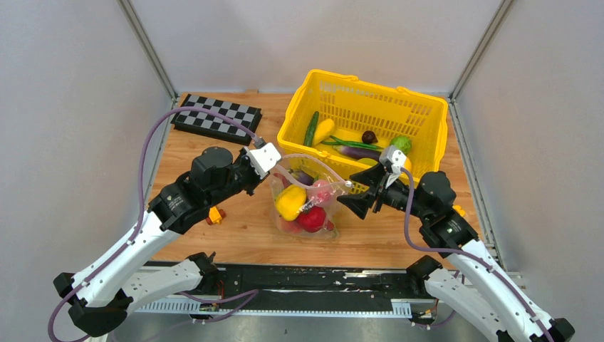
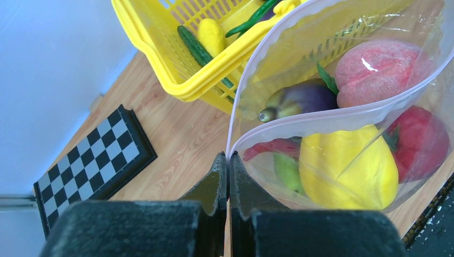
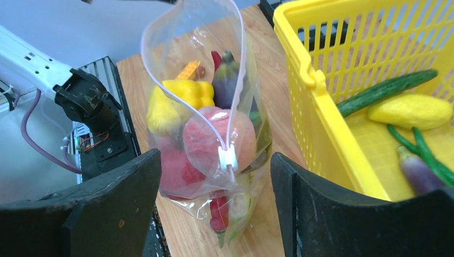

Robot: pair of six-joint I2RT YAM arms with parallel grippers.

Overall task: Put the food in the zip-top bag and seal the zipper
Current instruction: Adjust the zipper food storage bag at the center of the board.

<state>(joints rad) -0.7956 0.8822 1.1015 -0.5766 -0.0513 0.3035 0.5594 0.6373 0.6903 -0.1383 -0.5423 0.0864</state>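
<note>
The zip-top bag [image 1: 306,206] stands on the wooden table with its mouth gaping. Inside is food: a yellow pepper [image 2: 348,166], a pink peach [image 2: 375,69], a purple eggplant [image 2: 302,99], a red round piece [image 2: 423,142] and a red chili [image 2: 273,145]. My left gripper [image 2: 228,156] is shut on the left end of the bag's rim, holding it up. The zipper [image 3: 236,64] runs round the open mouth, and its white slider [image 3: 227,158] sits at the right end. My right gripper [image 3: 215,155] is open, its fingers either side of the slider without touching it.
A yellow basket [image 1: 427,117] stands behind the bag, close to the right arm, and holds a cucumber [image 3: 385,92], a yellow squash [image 3: 409,111] and more toy vegetables. A checkerboard [image 1: 216,117] lies at the back left. An orange toy block [image 1: 216,214] sits under the left arm.
</note>
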